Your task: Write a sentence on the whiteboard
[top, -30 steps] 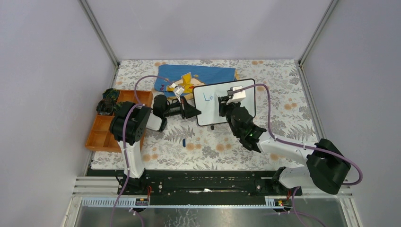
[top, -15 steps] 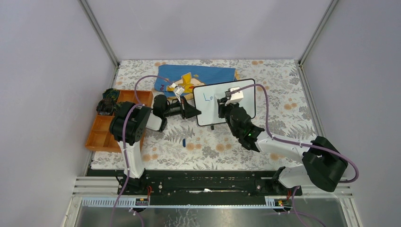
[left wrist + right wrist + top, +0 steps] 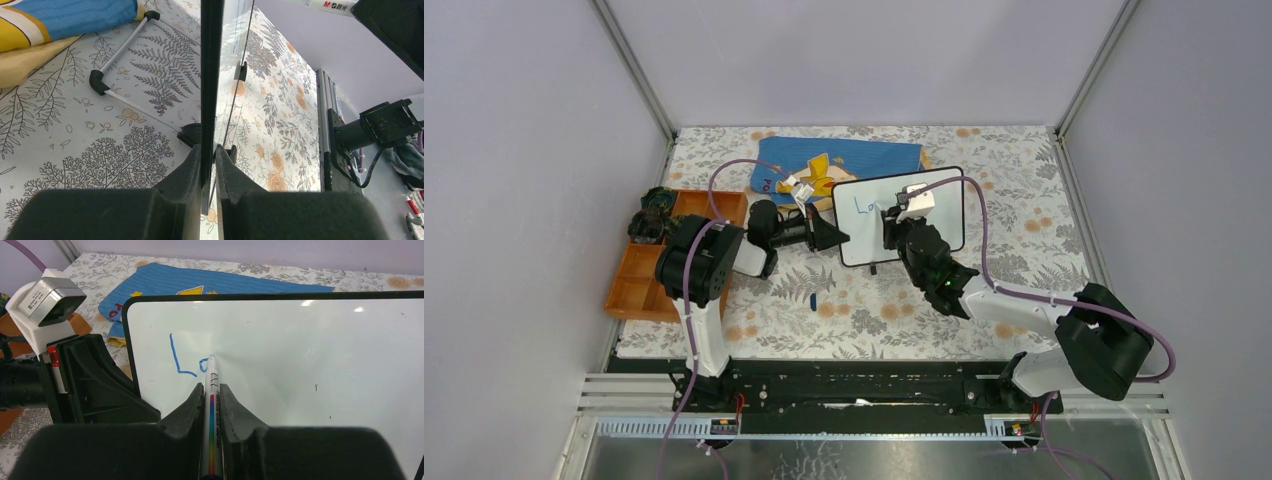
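Whiteboard [image 3: 310,365], a small glossy white panel with a thin black rim, stands upright, and a blue cloth with a yellow figure [image 3: 864,158] lies just behind it. The left gripper [image 3: 209,155] is clamped on the whiteboard's left edge and should hold it rigid. The right gripper [image 3: 212,390] pinches a slim white marker [image 3: 212,372], its tip touching the whiteboard's upper left at the blue sentence [image 3: 174,355], only "Lo" so far. Light, even pressure and small rightward strokes seem best.

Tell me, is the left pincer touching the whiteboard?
Touching. The left wrist view shows the left pincer clamped on the whiteboard rim, one finger each side.
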Motion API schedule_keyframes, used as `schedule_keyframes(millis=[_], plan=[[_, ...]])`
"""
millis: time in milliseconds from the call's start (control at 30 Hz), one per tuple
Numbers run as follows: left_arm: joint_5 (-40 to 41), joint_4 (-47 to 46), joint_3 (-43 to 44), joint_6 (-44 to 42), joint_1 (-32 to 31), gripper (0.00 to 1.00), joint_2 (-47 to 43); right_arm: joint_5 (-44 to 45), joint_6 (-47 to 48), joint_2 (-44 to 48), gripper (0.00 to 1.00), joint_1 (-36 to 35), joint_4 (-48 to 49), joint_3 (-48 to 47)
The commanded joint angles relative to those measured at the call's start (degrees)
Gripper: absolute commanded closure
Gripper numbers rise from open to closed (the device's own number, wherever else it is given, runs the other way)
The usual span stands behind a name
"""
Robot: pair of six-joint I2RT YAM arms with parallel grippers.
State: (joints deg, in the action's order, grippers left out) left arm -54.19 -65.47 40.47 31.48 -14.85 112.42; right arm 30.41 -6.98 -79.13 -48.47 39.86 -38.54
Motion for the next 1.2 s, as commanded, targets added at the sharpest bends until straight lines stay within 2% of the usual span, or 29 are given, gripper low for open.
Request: schedule_keyframes(millis=[0,500,1167], plan=[[0.58,5.88,-0.30,-2.22,-0.78,1.00,0.46,0.52,-0.31,-0.95,1.00,0.41,3.46,-3.02],[0.59,6.01,-0.34,-2.44,-0.88,1.00,0.34,2.09,-1.08,-2.25,1.00,1.08,3.40,-2.32],[0.67,6.54,-0.24,-2.75,-0.90,1.00,0.25,2.41,-3.09,0.41,1.00,1.10,1.94,2.89]])
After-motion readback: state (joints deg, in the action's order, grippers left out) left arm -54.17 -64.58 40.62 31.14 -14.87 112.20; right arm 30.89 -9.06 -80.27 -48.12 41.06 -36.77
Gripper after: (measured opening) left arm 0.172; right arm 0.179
